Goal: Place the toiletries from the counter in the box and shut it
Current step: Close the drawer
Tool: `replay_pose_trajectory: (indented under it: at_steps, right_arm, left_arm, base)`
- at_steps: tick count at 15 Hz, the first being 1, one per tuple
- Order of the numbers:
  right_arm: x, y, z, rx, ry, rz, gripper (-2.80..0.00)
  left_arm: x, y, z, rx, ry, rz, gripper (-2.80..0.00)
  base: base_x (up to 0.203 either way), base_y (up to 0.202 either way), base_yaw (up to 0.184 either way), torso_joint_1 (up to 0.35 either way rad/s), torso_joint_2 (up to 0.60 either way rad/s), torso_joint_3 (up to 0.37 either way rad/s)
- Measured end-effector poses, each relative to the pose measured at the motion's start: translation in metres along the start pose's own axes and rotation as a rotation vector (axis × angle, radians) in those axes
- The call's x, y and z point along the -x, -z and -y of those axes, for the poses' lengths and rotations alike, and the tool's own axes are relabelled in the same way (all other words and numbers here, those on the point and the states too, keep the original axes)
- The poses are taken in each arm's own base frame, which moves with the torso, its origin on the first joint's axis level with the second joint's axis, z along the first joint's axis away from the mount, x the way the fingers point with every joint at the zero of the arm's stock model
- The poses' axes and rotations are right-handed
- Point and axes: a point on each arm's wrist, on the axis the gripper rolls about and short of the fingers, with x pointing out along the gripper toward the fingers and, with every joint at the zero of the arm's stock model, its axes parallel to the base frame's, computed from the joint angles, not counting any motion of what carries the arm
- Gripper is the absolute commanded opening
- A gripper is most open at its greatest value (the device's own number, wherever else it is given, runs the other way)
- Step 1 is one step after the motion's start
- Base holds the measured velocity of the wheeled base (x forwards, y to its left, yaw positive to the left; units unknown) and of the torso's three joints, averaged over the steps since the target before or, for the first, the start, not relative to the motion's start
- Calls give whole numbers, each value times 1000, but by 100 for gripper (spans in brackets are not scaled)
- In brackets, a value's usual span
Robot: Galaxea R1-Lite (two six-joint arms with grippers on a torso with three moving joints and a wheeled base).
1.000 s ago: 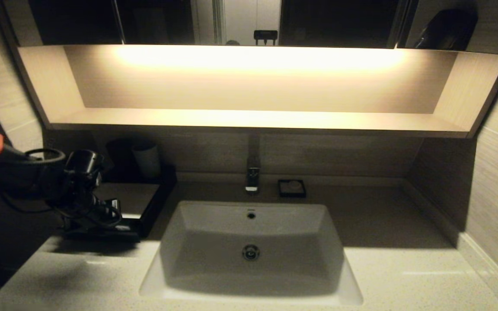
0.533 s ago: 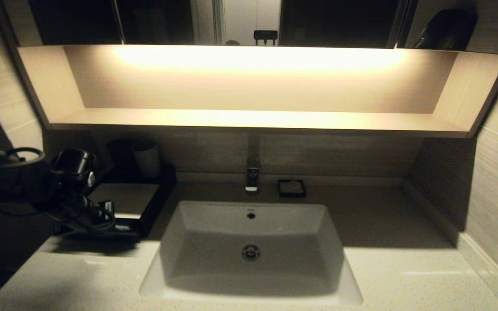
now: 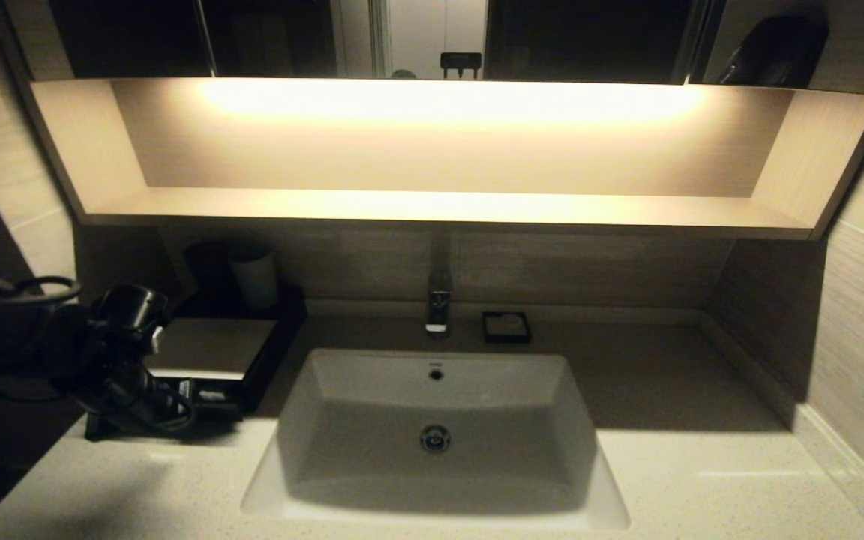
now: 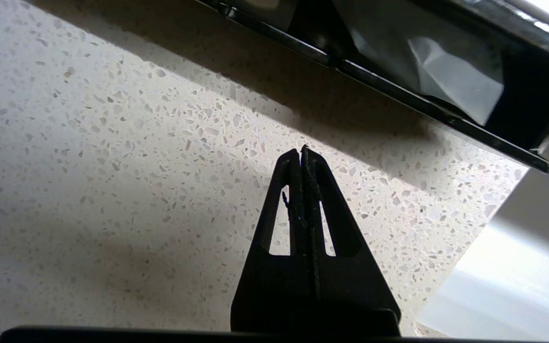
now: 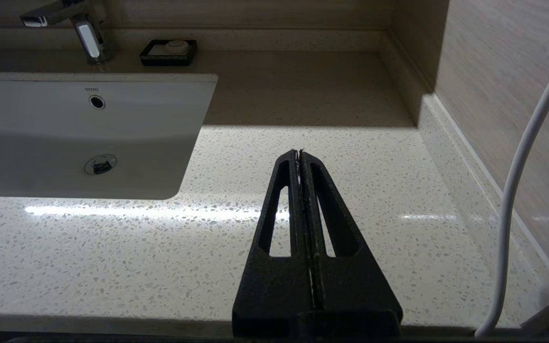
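Observation:
The black box (image 3: 211, 346) with its beige top panel stands on the counter (image 3: 702, 480) left of the basin. Its drawer (image 3: 214, 403) is slid out toward me. In the left wrist view a clear-wrapped toiletry (image 4: 451, 78) lies inside the drawer (image 4: 398, 102). My left gripper (image 3: 181, 405) is shut and empty; it hangs low over the speckled counter (image 4: 112, 143), just short of the drawer's front edge, with its tip (image 4: 301, 153) apart from it. My right gripper (image 5: 299, 155) is shut and empty over the counter right of the basin. No loose toiletries show on the counter.
The white basin (image 3: 436, 435) sits mid-counter, with the tap (image 3: 438, 304) behind it and a small black square dish (image 3: 506, 327) beside the tap. A pale cup (image 3: 254, 277) stands behind the box. A white cable (image 5: 527, 166) hangs by the right wall.
My left arm has dropped and drawn back toward me, taking the gripper from above the drawer down to its front edge. The drawer stays out.

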Motion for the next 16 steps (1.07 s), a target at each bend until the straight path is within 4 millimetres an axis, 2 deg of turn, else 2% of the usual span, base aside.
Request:
replay_pose_trajectory:
  at_steps: [6, 12, 16]
  right_arm:
    - [0, 0, 0, 0, 0, 0, -280]
    - [0, 0, 0, 0, 0, 0, -280]
    - [0, 0, 0, 0, 0, 0, -280]
  left_arm:
    - [-8, -5, 3, 11, 9, 1, -280]
    - [11, -10, 2, 10, 25, 58, -280]
    - [29, -17, 11, -10, 53, 123, -280]
  base:
    - [0, 0, 0, 0, 0, 0]
    - [0, 0, 0, 0, 0, 0]
    - [0, 0, 0, 0, 0, 0]
